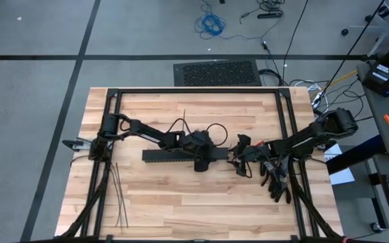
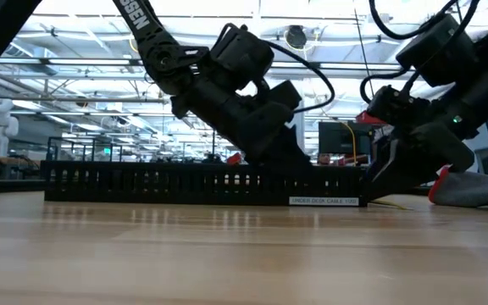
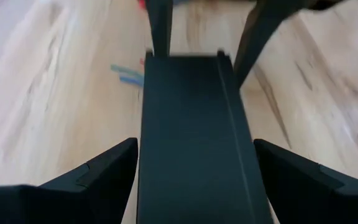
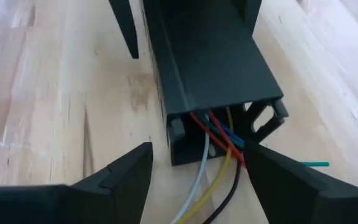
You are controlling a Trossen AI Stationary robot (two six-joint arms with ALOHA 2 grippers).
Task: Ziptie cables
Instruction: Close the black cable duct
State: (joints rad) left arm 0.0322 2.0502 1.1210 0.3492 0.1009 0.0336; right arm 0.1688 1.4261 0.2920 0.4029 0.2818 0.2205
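Note:
The long black slotted duct (image 1: pixel 181 156) lies flat on the table's middle. The cables (image 4: pixel 219 146), red, blue, teal, yellow, whitish and black wires, stick out of its open right end (image 4: pixel 229 118). My left gripper (image 3: pixel 194 155) is open and straddles the duct near that end, one finger on each side. My right gripper (image 4: pixel 197 155) is open just off the duct's end, and the wires run out between its fingers. Whether either gripper touches anything, I cannot tell. The zipties (image 1: pixel 118 196) lie on the table near its left near corner, and one thin strip (image 1: pixel 184 120) lies beyond the duct.
Dark gloves (image 1: pixel 275 183) lie on the table's right side under the right arm. Small coloured ends of the duct's wires show beside it, and a teal one (image 4: pixel 316 163) lies near my right gripper. A black frame (image 1: pixel 194 90) borders the table.

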